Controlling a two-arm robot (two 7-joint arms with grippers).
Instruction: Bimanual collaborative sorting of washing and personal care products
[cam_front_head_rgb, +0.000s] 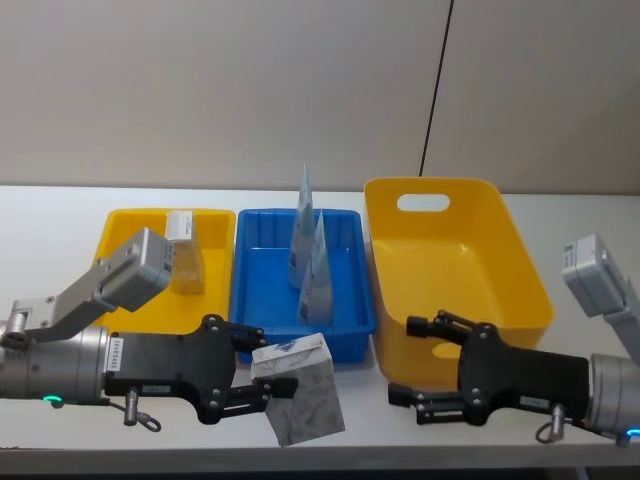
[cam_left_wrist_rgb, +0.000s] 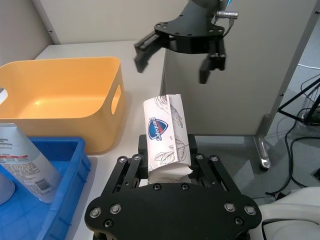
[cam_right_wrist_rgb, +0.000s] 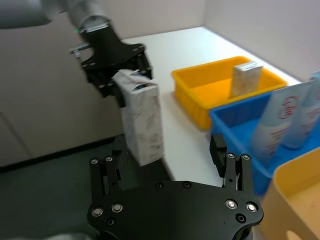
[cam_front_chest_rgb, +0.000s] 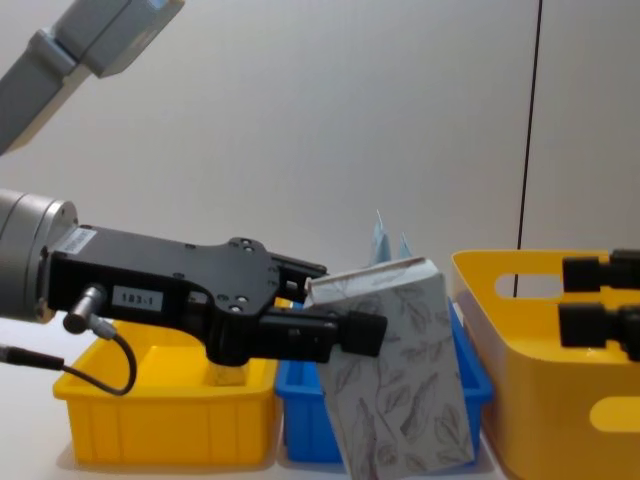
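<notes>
White soft pack (cam_front_head_rgb: 298, 390) held in L gripper (cam_front_head_rgb: 262, 376); R gripper (cam_front_head_rgb: 405, 360) wide open opposite it.
L jaws are clamped on the pack's upper end, so it hangs tilted in front of the blue bin (cam_front_head_rgb: 345, 345), near the front edge of the table (cam_front_head_rgb: 60, 205). R gripper sits just in front of the big yellow bin (cam_front_head_rgb: 520, 270), holding nothing, facing the pack w/ a gap btwn them. Both tubes (cam_front_head_rgb: 310, 250) stand in the blue bin; the carton (cam_front_head_rgb: 183, 240) is in the small yellow bin (cam_front_head_rgb: 130, 225). Looks like an L-to-R handover. Risks: the pack is soft and gripped at one end only, so it will prob. sag or swing. If R closes on a corner or loose wrap, the hold may be weak and the pack could slip when L lets go. That near the edge, a drop may go to the floor. Fingers could also clash if R closes too near L's.
</notes>
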